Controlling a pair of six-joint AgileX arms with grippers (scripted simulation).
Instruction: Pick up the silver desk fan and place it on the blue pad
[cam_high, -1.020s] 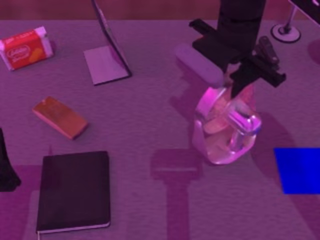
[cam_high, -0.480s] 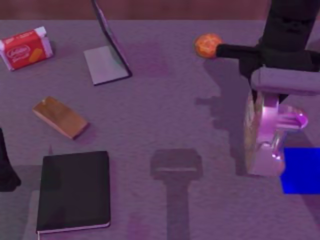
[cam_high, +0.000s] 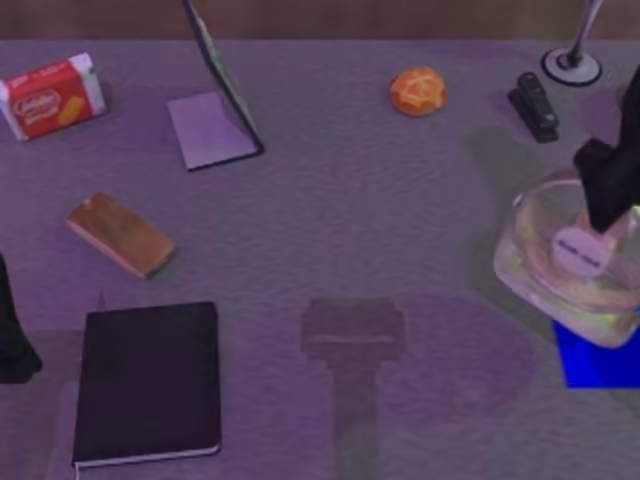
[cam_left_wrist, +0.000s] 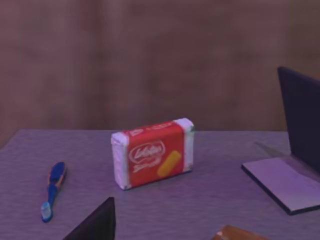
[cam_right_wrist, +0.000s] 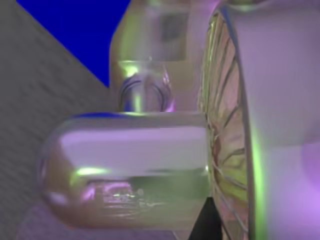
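Top view puts the right gripper (cam_high: 607, 205) at the table's right edge, a dark shape over the fan (cam_high: 575, 262), whose chrome ring and pale hub face upward. The fan overlaps the upper left corner of the blue pad (cam_high: 600, 362), which lies by the right edge with most of its visible part uncovered; whether the fan rests on it or hangs above it cannot be told. The gripper's fingers are hidden behind the fan and the frame edge, so I cannot tell whether they clasp it. Right wrist view is filled by the fan (cam_right_wrist: 150, 160): its shiny cylindrical hub, the wire cage beside it and the base, with a wedge of the pad (cam_right_wrist: 70, 30) beyond and grey table (cam_right_wrist: 30, 115) alongside. The left arm (cam_high: 12, 330) sits parked at the left edge, and its gripper's fingers cannot be judged. Elsewhere on the table are a black notebook (cam_high: 148, 382) at lower left, a wooden block (cam_high: 120, 235), a red packet (cam_high: 50, 95), a grey plate with upright panel (cam_high: 212, 128), an orange bun (cam_high: 417, 91), a black stapler (cam_high: 537, 106) and a round stand base (cam_high: 572, 64). Left wrist view shows the packet (cam_left_wrist: 152, 152), a blue toothbrush (cam_left_wrist: 52, 191) and the plate (cam_left_wrist: 287, 182).
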